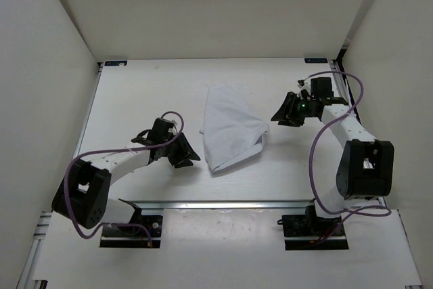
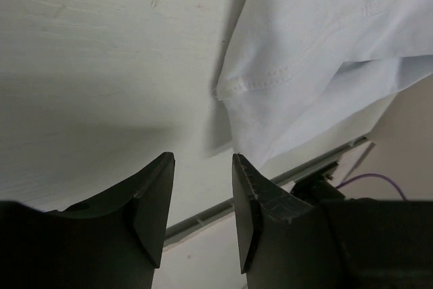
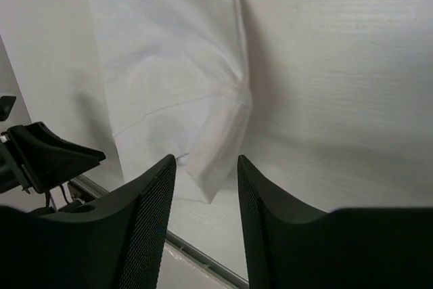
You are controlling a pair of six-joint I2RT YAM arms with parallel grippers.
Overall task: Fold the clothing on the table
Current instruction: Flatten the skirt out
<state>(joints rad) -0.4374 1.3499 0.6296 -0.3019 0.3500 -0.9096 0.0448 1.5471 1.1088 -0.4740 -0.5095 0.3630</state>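
**Currently at Risk: Snagged Hem**

The clothing [image 1: 230, 130] is lying layered on the table [image 1: 135, 93]. The left gripper [image 1: 188, 156] and right gripper [image 1: 281, 117] are hovering just beside the clothing, jaws spread, gripping nothing. A low pass is risking snagging the hem [image 2: 264, 82] and dragging layers apart.

Off-white enclosure walls [image 1: 47, 65] stand at left, back and right.

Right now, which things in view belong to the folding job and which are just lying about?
Job:
- clothing, lying loose on the table
- table
- left claw, open and empty
- right claw, open and empty

Just there:
- purple cables
- metal rail at the near edge
- walls
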